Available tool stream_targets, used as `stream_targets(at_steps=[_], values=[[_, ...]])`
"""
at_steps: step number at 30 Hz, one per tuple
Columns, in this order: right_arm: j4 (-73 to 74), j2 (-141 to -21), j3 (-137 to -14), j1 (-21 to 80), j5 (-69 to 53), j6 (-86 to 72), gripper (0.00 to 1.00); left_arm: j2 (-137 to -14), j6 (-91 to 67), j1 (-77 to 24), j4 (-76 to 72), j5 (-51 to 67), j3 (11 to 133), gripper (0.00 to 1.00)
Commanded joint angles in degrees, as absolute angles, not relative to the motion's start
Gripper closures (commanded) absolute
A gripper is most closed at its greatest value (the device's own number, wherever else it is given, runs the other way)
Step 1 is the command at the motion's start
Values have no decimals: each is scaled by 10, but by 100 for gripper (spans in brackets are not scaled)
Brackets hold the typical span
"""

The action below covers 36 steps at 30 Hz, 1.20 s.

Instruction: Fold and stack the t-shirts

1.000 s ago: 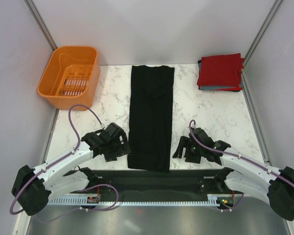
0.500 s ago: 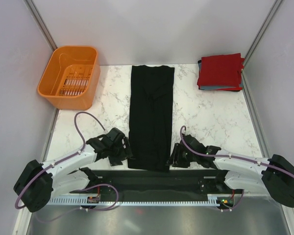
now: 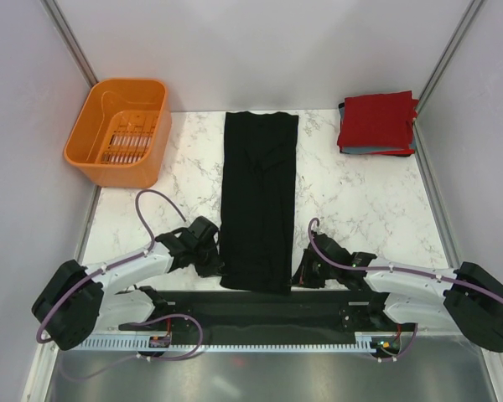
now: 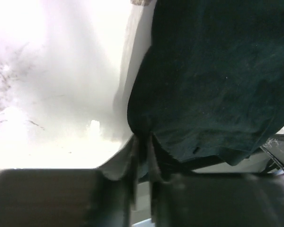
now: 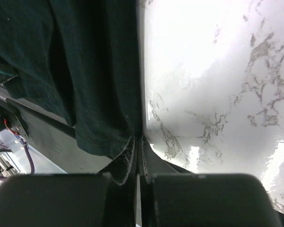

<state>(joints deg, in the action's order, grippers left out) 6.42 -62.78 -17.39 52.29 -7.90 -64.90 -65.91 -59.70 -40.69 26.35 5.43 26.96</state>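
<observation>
1. Marbled white table (image 3: 360,201), closed in by pale walls, carries everything.
2. The black t-shirt (image 3: 260,201) lies as a long narrow strip down the middle, its near hem at the table's near edge.
3. My left gripper (image 4: 142,142) is pinched closed on the hem's left corner.
4. My right gripper (image 5: 138,142) is pinched closed on the hem's right corner.
5. A folded red t-shirt (image 3: 375,119) rests on a grey-blue t-shirt (image 3: 360,150) in the far right corner, well apart from me.
6. An orange basket (image 3: 96,126) stands at the far left.

Top camera looks down from the near edge; both wrist cameras closely face near corners of the black shirt (image 3: 259,201).
</observation>
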Motion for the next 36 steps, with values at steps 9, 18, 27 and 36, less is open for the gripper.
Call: stream_targets(at_steps=[9, 18, 27, 36], values=[[185, -532, -189, 531, -73, -671, 100, -557, -646, -441, 319, 102, 292, 98], [350, -476, -348, 531, 17, -644, 100, -481, -639, -446, 439, 76, 398, 98], [387, -650, -552, 441, 80, -490, 100, -648, -544, -406, 468, 9, 571, 98], [382, -819, -740, 317, 46, -366, 100, -794, -454, -293, 467, 41, 750, 98]])
